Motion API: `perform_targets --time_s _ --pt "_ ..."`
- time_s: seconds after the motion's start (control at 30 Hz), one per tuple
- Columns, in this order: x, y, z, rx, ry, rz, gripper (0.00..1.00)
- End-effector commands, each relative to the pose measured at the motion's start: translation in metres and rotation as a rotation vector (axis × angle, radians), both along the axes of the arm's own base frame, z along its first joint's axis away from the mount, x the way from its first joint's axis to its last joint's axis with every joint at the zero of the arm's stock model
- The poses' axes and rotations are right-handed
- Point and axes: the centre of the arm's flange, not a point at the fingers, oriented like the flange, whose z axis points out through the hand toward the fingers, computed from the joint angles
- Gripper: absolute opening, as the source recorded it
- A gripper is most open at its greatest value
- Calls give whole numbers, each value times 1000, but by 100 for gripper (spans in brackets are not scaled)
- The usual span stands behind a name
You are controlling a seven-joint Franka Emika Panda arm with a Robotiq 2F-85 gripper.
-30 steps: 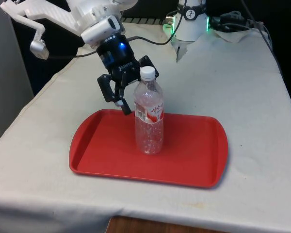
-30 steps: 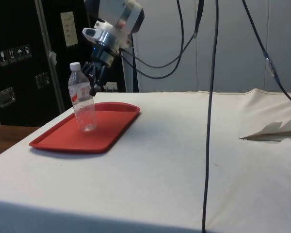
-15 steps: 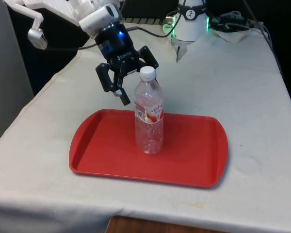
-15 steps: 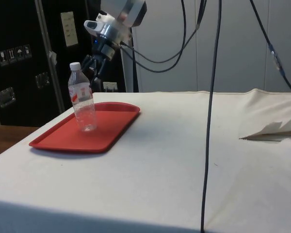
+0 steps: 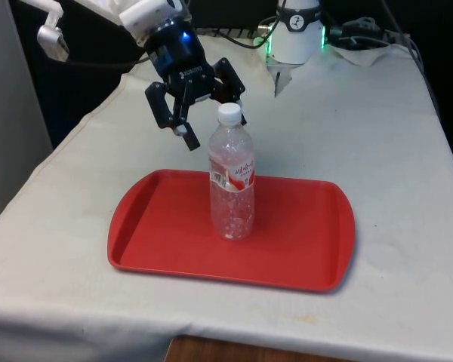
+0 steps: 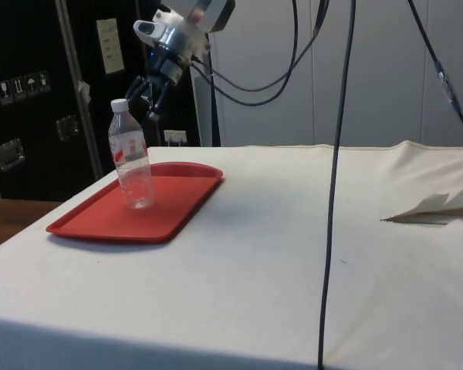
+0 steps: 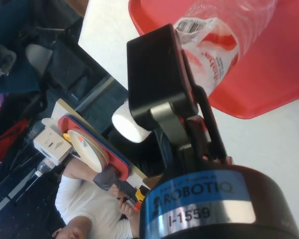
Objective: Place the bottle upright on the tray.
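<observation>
- Standing upright near the middle of the flat red plastic tray [image 5: 302, 249], in the lower centre of the front view: the clear plastic water bottle [image 5: 232, 181] with a white cap and a red-and-white label.
- In the side view, same bottle [image 6: 131, 162] at the left of the frame, base flat on the tray [image 6: 177, 208], no tilt visible.
- Judged as done with the placing; step in hand looks like the retreat away from the bottle.
- To do this well: move up and away from the cap, not sideways across it, because a light and nearly empty bottle can fall over from one small touch.
- Better to keep the fingers wide until well clear of the neck.
- Black two-finger gripper [image 5: 202, 113] released, jaws spread wide, holding nothing; placed in the upper left of the front view, just beside the white cap and a little behind it, apart from the bottle.
- Wrist tilted, fingers pointing down and toward the front view's right; white arm going out at the upper left corner.
- In the side view, gripper [image 6: 148, 96] above and behind the cap, in the upper left.
</observation>
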Motion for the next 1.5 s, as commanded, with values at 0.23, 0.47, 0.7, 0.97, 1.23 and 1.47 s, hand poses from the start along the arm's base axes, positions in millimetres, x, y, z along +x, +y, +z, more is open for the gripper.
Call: perform_targets --time_s 0.23,0.47,0.7,0.97,1.23,1.47 --pt "-2 -1 11 -20 -3 1 100" --pt "-1 -2 20 -35 -9 7 100" --pt "0 -3 30 -58 -13 15 100" --pt "0 -5 42 -87 -16 29 100" --pt "1 -5 50 -110 -16 41 100" --pt "2 -5 59 -137 -17 54 100"
